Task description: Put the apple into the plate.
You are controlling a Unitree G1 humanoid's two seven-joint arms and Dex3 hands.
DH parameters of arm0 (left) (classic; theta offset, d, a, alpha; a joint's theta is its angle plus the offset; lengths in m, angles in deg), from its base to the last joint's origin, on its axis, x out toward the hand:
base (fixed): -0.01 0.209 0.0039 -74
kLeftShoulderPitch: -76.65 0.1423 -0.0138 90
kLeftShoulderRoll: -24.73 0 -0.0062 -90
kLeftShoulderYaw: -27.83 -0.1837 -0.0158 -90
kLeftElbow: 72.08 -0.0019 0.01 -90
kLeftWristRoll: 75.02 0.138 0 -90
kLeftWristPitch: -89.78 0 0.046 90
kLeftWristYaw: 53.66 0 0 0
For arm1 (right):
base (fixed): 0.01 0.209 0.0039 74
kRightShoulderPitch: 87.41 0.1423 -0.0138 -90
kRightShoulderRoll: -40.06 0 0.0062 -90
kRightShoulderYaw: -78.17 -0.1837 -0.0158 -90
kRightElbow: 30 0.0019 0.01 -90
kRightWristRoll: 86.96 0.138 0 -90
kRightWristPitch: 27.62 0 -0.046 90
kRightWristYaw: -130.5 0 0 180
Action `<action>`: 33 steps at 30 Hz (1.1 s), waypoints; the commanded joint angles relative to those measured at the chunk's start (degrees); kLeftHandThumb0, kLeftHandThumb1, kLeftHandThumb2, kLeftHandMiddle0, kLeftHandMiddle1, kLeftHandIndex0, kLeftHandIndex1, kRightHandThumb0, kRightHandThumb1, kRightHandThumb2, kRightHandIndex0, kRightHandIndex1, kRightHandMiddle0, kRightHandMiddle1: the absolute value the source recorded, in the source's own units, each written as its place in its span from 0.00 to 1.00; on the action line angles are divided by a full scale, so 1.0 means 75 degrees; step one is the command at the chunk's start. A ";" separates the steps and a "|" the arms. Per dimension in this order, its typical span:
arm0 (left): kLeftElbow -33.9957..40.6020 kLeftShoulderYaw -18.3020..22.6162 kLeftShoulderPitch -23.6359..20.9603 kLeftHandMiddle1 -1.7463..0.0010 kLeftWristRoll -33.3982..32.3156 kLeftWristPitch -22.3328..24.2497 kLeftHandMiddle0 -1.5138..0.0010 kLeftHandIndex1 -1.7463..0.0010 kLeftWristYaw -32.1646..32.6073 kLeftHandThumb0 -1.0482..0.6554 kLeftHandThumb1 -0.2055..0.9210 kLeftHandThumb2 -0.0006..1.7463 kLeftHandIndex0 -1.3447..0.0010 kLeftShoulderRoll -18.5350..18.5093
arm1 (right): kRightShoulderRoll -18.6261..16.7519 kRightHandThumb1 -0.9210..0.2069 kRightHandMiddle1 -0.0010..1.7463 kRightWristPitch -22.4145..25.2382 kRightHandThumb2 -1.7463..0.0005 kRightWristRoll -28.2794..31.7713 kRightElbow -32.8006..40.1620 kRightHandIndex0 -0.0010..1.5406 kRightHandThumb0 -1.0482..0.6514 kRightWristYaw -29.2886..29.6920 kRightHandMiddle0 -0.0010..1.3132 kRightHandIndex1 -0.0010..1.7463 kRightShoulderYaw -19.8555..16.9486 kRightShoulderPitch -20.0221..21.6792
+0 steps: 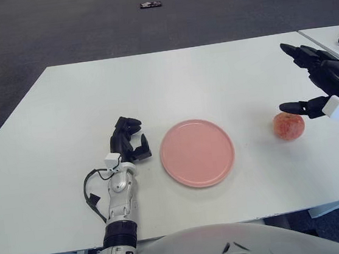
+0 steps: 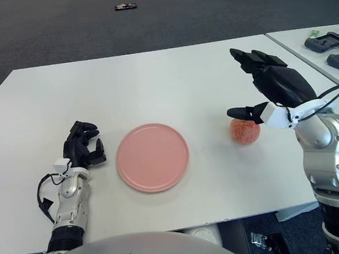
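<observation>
While the apple [image 1: 289,125] sits on the white tabletop [image 1: 171,84] at three o'clock of the pink plate [image 1: 197,152], well apart from it, the right robot hand [image 2: 257,86] hovers above the fruit, fingers spread, gripping nothing. Over at nine o'clock of the plate, the left robot hand [image 1: 128,141] shows with fingers curled in, empty.
</observation>
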 commanded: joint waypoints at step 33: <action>-0.0364 0.0132 0.0117 0.00 -0.0257 0.0221 0.56 0.00 -0.0091 0.61 0.38 0.83 0.66 -0.0022 | 0.0559 0.20 0.00 0.0438 0.66 -0.0600 -0.0736 0.00 0.01 -0.1206 0.00 0.00 0.1399 -0.0746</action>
